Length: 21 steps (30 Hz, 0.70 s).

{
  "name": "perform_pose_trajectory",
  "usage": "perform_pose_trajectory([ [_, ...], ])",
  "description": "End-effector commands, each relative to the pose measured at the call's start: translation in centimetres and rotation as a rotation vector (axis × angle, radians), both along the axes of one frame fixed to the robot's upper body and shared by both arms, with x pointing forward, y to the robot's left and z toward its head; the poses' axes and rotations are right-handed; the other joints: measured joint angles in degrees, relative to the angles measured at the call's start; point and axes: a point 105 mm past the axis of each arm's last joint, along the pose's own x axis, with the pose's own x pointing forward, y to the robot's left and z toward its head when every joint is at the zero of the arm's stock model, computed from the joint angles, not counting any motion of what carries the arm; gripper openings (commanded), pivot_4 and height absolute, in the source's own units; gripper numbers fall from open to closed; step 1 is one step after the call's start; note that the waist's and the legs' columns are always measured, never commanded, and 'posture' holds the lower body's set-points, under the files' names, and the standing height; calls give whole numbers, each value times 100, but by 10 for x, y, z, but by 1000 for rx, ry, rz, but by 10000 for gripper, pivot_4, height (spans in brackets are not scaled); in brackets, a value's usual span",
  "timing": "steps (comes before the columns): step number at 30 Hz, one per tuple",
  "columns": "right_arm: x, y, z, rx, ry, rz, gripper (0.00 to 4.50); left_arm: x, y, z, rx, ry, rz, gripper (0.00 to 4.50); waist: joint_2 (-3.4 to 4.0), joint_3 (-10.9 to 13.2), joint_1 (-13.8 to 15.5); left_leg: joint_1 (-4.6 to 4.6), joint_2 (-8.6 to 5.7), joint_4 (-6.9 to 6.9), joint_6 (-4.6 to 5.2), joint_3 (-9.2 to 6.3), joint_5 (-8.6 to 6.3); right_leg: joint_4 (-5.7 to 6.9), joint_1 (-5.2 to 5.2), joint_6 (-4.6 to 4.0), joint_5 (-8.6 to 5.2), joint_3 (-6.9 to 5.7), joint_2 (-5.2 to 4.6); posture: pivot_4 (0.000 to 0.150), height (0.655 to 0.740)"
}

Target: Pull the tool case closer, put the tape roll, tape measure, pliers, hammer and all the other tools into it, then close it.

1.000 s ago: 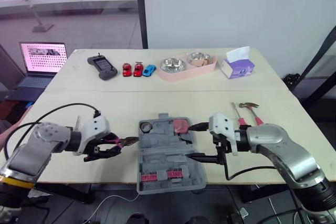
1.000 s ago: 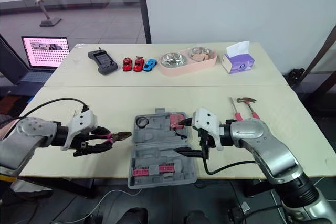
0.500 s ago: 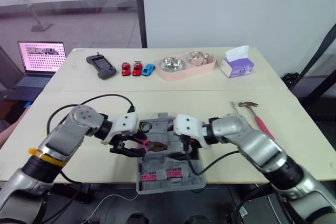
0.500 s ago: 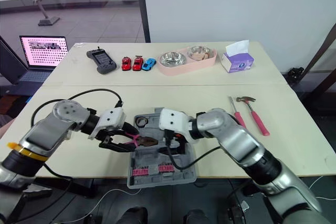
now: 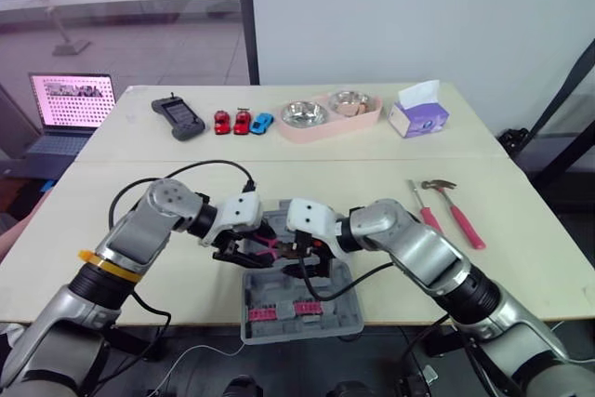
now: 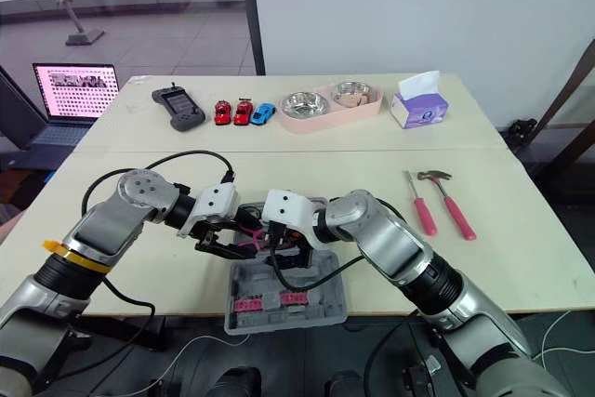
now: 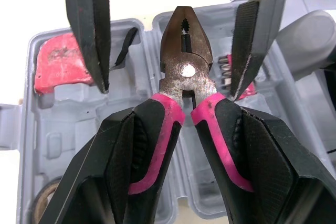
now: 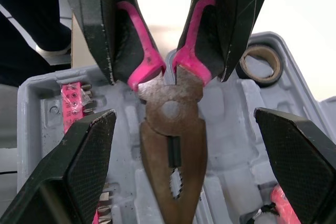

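The grey tool case (image 5: 299,311) lies open at the table's near edge. My left gripper (image 7: 185,111) is shut on the pink handles of the pliers (image 7: 185,61) and holds them just above the case's trays. My right gripper (image 8: 184,116) is open, one finger (image 8: 79,171) on each side of the pliers' head (image 8: 173,150), not touching it. A tape roll (image 8: 261,62) and a red tape measure (image 7: 60,64) sit in case pockets. A pink-handled hammer (image 5: 456,212) and a screwdriver (image 5: 425,211) lie on the table to the right.
Along the far edge stand a black handheld device (image 5: 179,117), three toy cars (image 5: 242,122), a pink tray (image 5: 327,125) with two metal bowls, and a tissue box (image 5: 418,116). A laptop (image 5: 70,104) sits beyond the left edge. Cables trail from both wrists.
My left gripper has carried the pliers to the right, over the open case. My right gripper has swung left and now straddles the pliers' head.
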Motion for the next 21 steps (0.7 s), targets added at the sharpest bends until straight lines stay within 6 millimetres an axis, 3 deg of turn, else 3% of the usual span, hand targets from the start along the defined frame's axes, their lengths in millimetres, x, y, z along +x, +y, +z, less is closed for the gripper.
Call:
perform_pose_trajectory([
  [1,-1,8,11,18,-39,23,45000,-2,-4,8,-6,-41,-27,24811,0,0,-26,0,0,0,0,-1,0,0,0,0,0,0,0,1500,7400],
  [5,0,9,12,22,-38,22,45000,-1,-2,6,1,-40,-19,24811,0,0,-29,0,0,0,0,-1,0,0,0,0,0,-1,0,1500,7400],
  [6,0,9,12,23,-38,23,42227,0,-1,5,2,-42,-15,24811,0,0,-28,0,0,0,0,-1,0,1,0,0,0,-1,0,1500,7400],
  [8,0,10,13,26,-37,22,36407,1,0,5,7,-43,-8,24811,0,0,-29,0,0,0,0,-2,0,0,0,0,0,-1,0,1500,7400],
  [13,0,11,13,29,-34,23,11454,3,3,2,13,-41,3,24811,0,0,-30,0,-1,1,0,-2,0,2,1,0,0,-2,0,1500,7400],
  [14,0,11,13,29,-33,23,9828,3,3,2,11,-42,4,24811,0,0,-29,0,-1,1,0,-2,0,1,1,0,0,-2,0,1500,7400],
  [21,-1,13,12,31,-28,25,9907,5,2,2,3,-45,12,24811,0,0,-30,0,-1,2,0,-3,0,2,1,0,0,-2,0,1500,7400],
])
